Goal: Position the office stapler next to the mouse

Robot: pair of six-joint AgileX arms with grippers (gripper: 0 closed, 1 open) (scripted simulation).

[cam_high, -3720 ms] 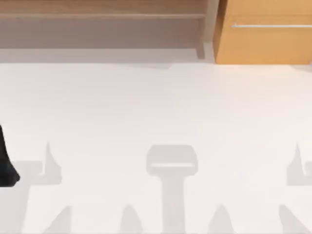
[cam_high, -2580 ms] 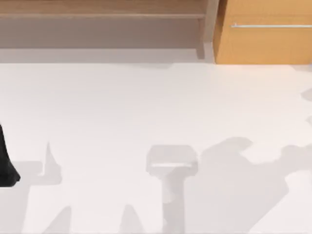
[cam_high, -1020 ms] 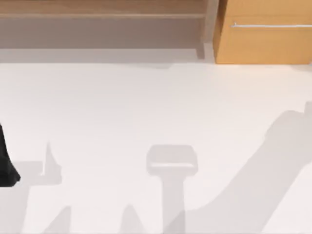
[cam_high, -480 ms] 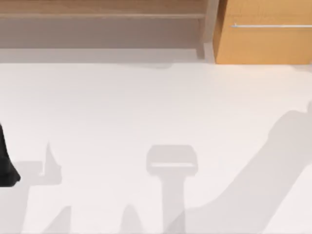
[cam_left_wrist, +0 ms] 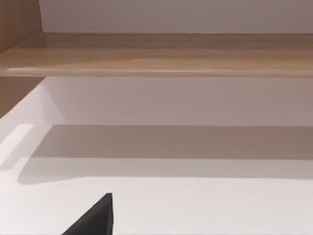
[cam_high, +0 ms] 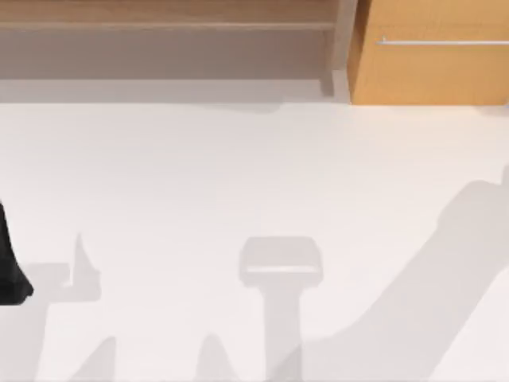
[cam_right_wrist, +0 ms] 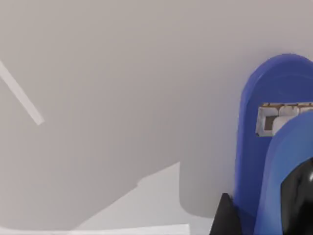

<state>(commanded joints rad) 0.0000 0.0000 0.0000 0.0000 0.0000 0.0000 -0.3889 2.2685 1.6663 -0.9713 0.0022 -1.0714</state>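
Your right end effector [cam_right_wrist: 259, 215] sits right at the blue stapler [cam_right_wrist: 274, 147] in the right wrist view: dark fingertips [cam_right_wrist: 225, 218] flank the stapler's near end, one looks to touch it. Stapler's long axis runs straight away from the end effector, over the white tabletop [cam_right_wrist: 98, 98]. Can't tell whether it's clamped or just straddling. Right arm is the nearer one, judging by that. Left arm [cam_high: 9, 270] is parked at the tabletop's left edge; can't tell its state. Mouse location unknown.
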